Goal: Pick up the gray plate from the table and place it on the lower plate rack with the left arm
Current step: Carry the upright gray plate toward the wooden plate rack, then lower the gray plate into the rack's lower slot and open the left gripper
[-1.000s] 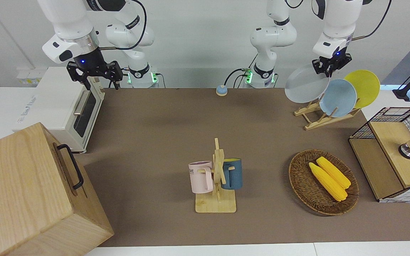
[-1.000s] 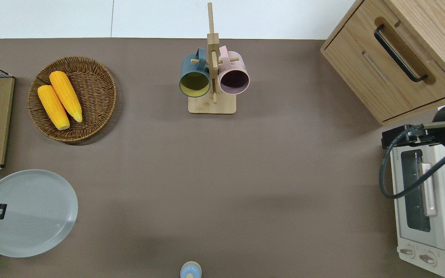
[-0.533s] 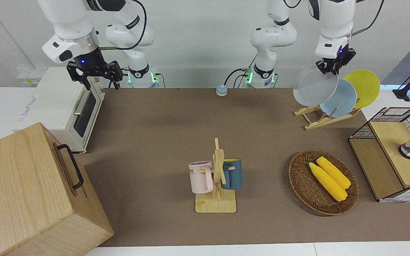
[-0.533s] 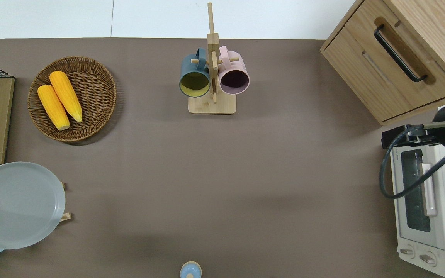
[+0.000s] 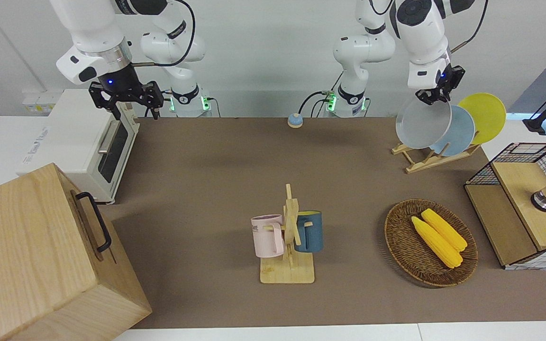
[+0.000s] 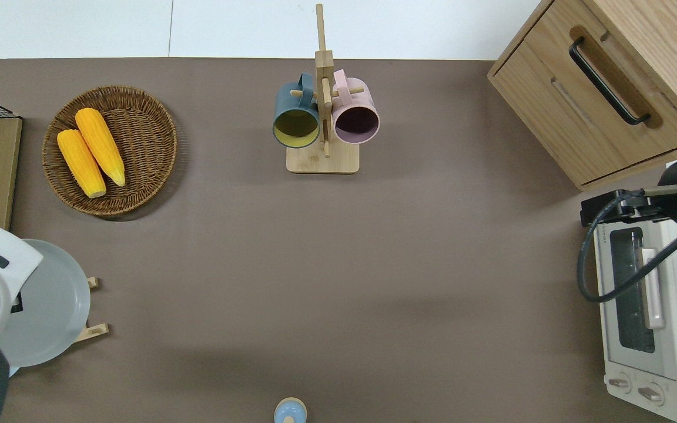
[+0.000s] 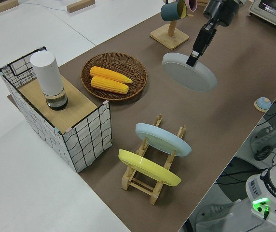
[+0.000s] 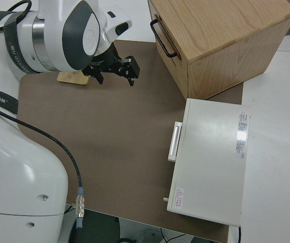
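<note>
- My left gripper (image 5: 433,94) is clamped on the upper rim of the gray plate (image 5: 422,122), holding it up in the air, tilted steeply with its face toward the middle of the table (image 5: 235,166).
- In the overhead view the gray plate hangs over the open end of the lower plate rack (image 5: 417,161), the end toward the table's centre; two rail tips of the rack poke out from under the plate's edge.
- The pick is done, as I judge it: the plate is off the table and carried to the rack. The placing is not done; from the left side view the plate is well clear of the rack's rails, with no part of it between the pegs.
- On the rack itself the light blue plate (image 5: 458,130) leans in one slot and the yellow plate (image 5: 486,113) in the slot toward the left arm's end of the table, so the free slot is the one nearest the table's centre.
- What is left, I reckon: lower the rim into that free slot without knocking the light blue plate, let go, and lift away.
- Farther from me, the basket with two corn cobs (image 5: 439,237) and the mug tree (image 5: 288,237) stand well apart from this work.
- My right gripper (image 5: 126,102) is parked, its fingers spread apart.
</note>
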Controlling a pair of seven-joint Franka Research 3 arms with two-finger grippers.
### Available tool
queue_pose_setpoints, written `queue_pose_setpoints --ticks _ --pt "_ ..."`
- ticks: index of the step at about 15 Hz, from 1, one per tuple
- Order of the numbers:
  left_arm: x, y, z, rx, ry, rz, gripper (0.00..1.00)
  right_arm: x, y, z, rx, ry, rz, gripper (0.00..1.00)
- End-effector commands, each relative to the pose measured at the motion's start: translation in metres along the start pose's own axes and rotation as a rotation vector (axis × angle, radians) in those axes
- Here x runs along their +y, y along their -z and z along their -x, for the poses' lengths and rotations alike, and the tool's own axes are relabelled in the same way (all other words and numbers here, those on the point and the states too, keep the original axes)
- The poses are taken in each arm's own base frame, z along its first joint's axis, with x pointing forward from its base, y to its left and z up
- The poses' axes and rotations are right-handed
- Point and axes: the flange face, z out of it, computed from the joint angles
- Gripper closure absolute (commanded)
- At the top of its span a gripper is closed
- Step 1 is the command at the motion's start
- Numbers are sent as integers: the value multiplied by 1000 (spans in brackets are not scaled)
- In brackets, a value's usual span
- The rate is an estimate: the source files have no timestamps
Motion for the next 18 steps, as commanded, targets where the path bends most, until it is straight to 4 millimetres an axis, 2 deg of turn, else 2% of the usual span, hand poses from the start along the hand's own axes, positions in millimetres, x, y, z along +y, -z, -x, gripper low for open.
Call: queue_pose_setpoints --ticks 1,6,10,18 --pt "16 -16 6 43 62 -113 1000 -1 3 0 5 -2 -3 17" --pt "33 -35 13 105 73 -279 1000 -1 3 0 5 -2 -3 17" --pt "40 -46 17 120 77 -305 1000 -1 3 0 5 -2 -3 17" --pt "78 -104 41 159 184 -345 1000 -1 3 0 5 -2 -3 17"
